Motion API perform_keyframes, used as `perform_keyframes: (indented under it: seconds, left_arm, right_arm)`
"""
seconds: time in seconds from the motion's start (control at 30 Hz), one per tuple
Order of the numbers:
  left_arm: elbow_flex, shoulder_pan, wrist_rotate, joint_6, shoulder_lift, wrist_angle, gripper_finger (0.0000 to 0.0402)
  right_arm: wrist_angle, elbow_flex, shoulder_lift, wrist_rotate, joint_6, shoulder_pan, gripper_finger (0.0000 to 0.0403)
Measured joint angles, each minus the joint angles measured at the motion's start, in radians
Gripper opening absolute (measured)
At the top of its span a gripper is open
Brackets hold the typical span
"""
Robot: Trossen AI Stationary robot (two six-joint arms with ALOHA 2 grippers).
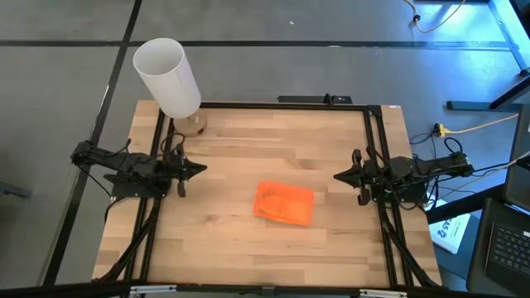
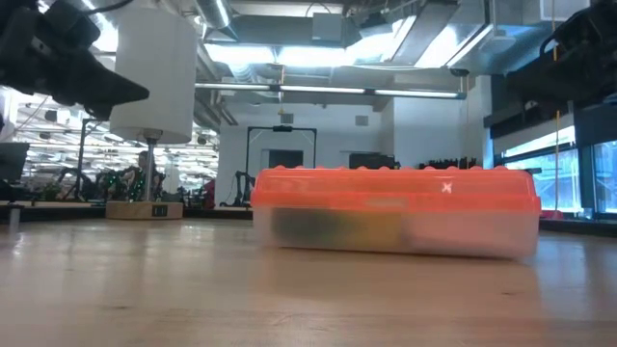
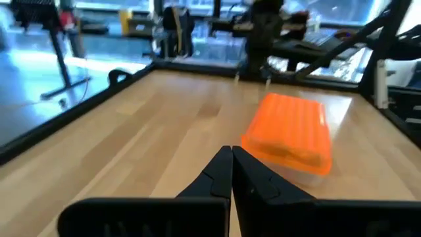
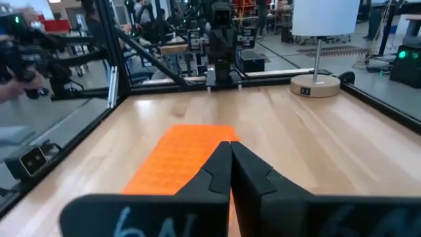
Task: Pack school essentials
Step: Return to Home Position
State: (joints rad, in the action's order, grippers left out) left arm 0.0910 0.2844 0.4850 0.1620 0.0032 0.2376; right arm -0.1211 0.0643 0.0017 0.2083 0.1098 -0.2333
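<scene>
Wooden table (image 1: 248, 145) holds the orange-lidded box (image 1: 284, 203); left tool (image 1: 201, 169) and right tool (image 1: 337, 175) pressed together.

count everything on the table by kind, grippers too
orange-lidded box: 1, closed
white cylinder: 1, at the far left corner
grippers: 2, the left gripper and the right gripper, fingers shut, both apart from the box
total: 4
</scene>
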Motion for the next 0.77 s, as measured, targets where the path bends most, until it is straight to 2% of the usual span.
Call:
perform_keyframes:
  seconds: [0.77]
  left_arm:
    - [-0.005, 0.000, -0.015, -0.041, -0.001, -0.021, 0.0000]
  right_arm:
    - [-0.005, 0.000, 0.001, 0.000, -0.065, 0.000, 0.0006]
